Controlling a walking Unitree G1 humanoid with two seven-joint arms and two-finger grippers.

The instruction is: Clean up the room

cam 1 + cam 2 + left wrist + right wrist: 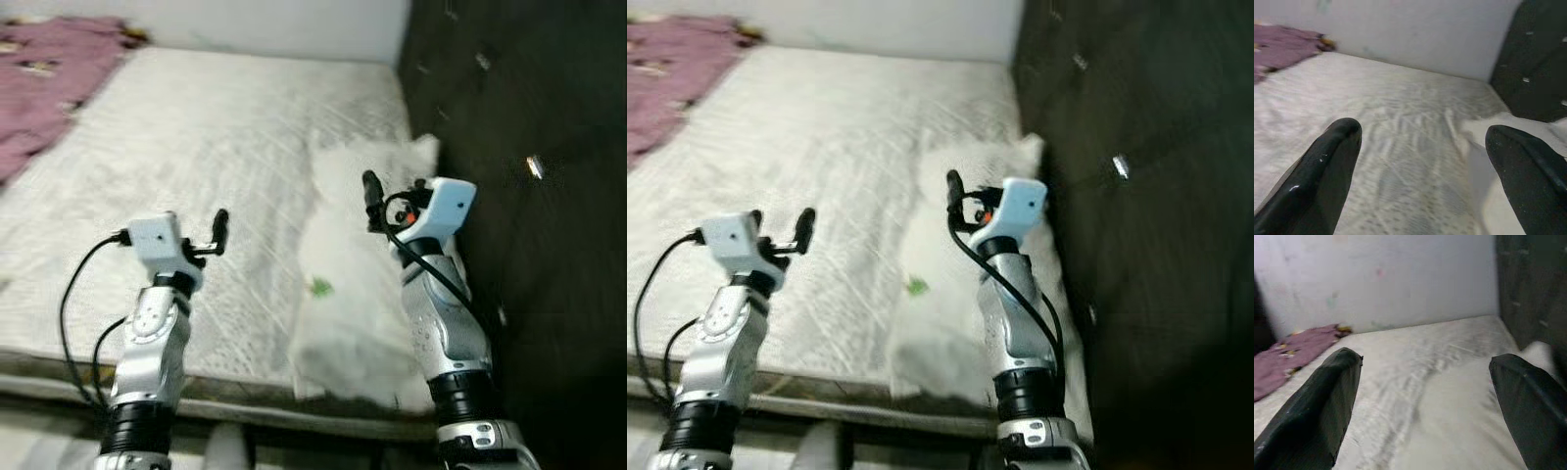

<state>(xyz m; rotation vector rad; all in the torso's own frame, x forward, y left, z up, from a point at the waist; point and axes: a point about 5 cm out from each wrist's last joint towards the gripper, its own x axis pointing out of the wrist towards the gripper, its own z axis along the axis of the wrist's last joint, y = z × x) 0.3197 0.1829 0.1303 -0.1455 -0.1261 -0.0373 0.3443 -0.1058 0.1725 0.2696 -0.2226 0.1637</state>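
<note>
A white pillow [358, 284] with a small green mark [320, 287] lies on the right side of the white mattress [196, 147], against the dark headboard. A purple blanket [44, 83] is bunched at the far left corner of the bed. My left gripper [1422, 132] hovers open over the near part of the mattress, nothing between its fingers [1332, 161]. My right gripper [1425, 360] is raised above the pillow, open and holding nothing. Its wrist view looks across the mattress [1415, 382] toward the purple blanket [1288, 352].
A dark tufted headboard [529, 196] runs along the right side of the bed. A pale wall [294, 24] stands behind the far edge. The bed's front edge [255, 403] is close below my arms.
</note>
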